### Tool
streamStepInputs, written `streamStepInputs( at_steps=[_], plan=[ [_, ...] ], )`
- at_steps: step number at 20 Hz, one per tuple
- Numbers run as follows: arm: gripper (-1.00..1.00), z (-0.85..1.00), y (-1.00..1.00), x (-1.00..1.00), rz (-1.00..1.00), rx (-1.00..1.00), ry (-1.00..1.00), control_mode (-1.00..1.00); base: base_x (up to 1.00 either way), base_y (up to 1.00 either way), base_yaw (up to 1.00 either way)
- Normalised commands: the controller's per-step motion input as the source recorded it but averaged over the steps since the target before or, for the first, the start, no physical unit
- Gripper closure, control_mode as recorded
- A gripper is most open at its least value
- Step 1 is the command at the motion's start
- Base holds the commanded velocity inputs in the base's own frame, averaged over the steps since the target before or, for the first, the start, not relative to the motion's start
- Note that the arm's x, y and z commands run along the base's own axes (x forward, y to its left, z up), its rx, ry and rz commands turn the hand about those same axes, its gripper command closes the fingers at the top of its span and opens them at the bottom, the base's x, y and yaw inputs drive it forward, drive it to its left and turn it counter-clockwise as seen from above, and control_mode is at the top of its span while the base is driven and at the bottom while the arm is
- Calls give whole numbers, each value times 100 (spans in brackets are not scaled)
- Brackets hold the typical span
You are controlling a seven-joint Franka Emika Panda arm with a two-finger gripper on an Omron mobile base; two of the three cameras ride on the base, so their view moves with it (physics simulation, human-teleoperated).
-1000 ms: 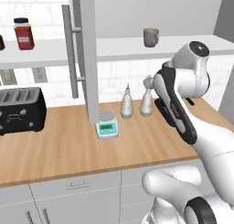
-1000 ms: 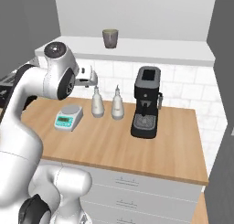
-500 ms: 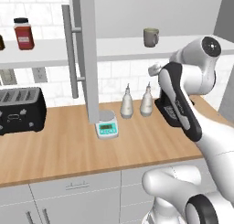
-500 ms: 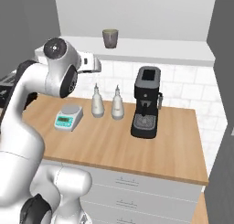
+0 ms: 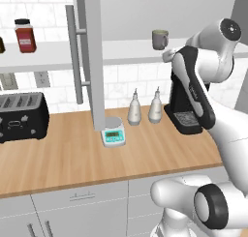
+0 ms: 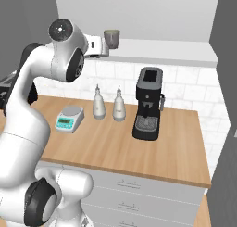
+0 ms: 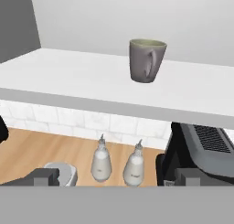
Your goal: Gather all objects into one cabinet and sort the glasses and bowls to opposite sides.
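A wooden counter (image 5: 72, 158) runs across the lower half of both base views, backed by white tile, with a thick white shelf board (image 7: 82, 83) above it inside the open cabinet (image 6: 152, 17).

Your task object, the grey-green mug (image 7: 146, 61), stands upright on that board, its long axis vertical and its open mouth up. In the hand view it sits at upper centre, with the handle turned toward you and slightly right of the body. In the left base view the mug (image 5: 160, 39) appears at upper right of centre; in the right base view (image 6: 111, 38) it is at upper centre.

Your gripper (image 6: 105, 46) sits at shelf height, close beside the mug but not touching it in the right base view. Its two fingers stand spread wide apart at the bottom corners of the hand view, holding nothing.

Below the shelf, on the counter: two pale spouted bottles (image 7: 116, 166) side by side, a black coffee machine (image 6: 148, 103) to their right, and a kitchen scale (image 5: 113, 135) to their left. A grey door with a bar handle (image 5: 75, 52), a red-filled jar (image 5: 25, 36) and a black toaster (image 5: 22, 116) occupy the left of the left base view.
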Motion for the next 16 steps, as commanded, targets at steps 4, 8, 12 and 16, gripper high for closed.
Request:
streamStepInputs(
  at_steps=[4, 8, 12, 16],
  plan=[
    [-100, 21, -2, 46, -1, 0, -22, -100, 0, 0, 0],
    [-100, 17, -11, 34, 0, 0, -22, -100, 0, 0, 0],
    [-100, 9, -8, 25, 0, 1, -13, -100, 0, 0, 0],
    [-100, 8, -4, 5, 0, 6, 0, -100, 0, 0, 0]
  ],
)
